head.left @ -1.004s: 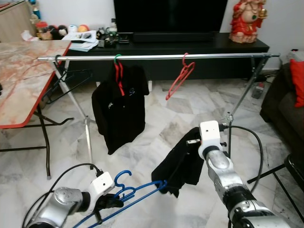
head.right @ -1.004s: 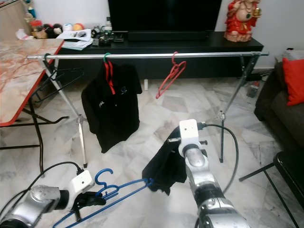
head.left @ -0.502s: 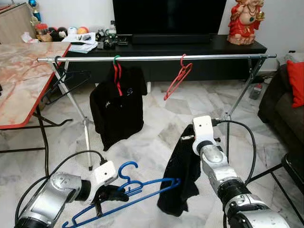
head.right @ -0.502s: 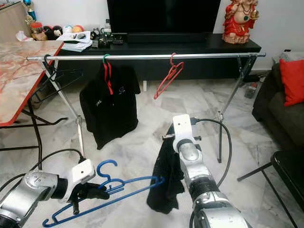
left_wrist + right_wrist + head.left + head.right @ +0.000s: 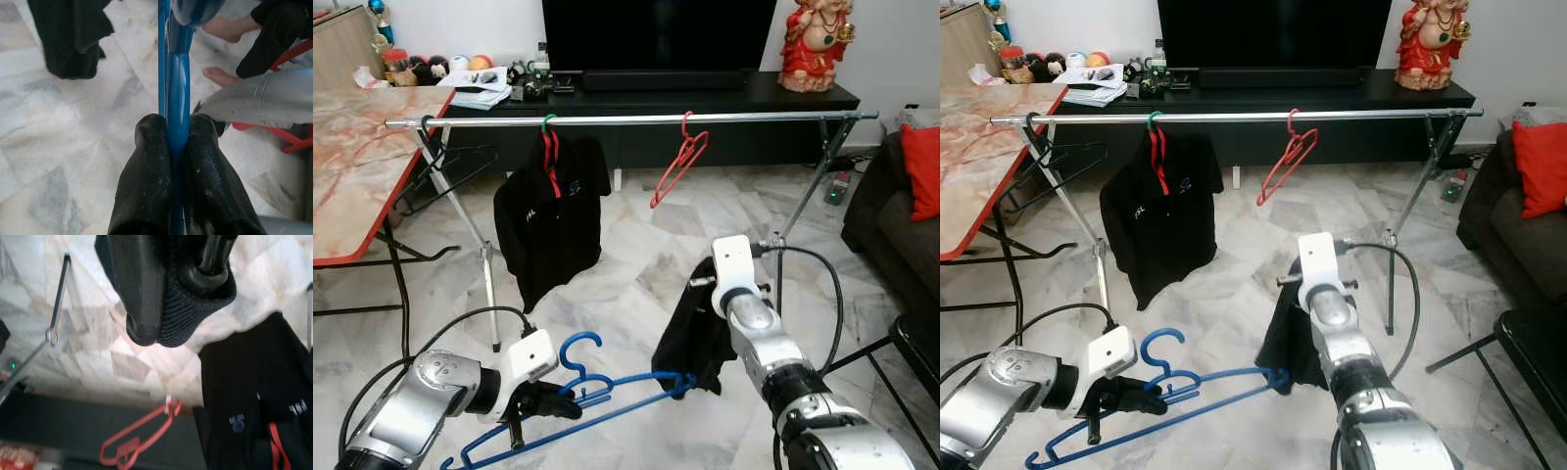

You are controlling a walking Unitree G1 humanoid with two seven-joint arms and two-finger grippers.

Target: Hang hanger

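My left gripper (image 5: 551,403) is shut on a blue hanger (image 5: 607,399), held low and nearly flat above the floor; in the left wrist view its fingers (image 5: 146,171) clamp the blue bar (image 5: 178,98). My right gripper (image 5: 168,325) is shut on a black garment (image 5: 697,328) that hangs bunched from it, right beside the blue hanger's far tip. Beyond stands a silver clothes rail (image 5: 636,119) carrying a black shirt (image 5: 548,220) on a green hanger, an empty red hanger (image 5: 679,168) and a black hanger (image 5: 445,171) at the left end.
A marble-topped table (image 5: 357,166) with a red edge stands on the left. A black TV console (image 5: 705,98) runs along the back wall, a dark sofa with a red cushion (image 5: 925,166) sits on the right. A person's bare feet (image 5: 222,29) rest on the floor.
My right arm has barely moved, and the black garment still hangs bunched from it. The blue hanger's tip now sits against the garment's lower edge. The left gripper moved up a little.
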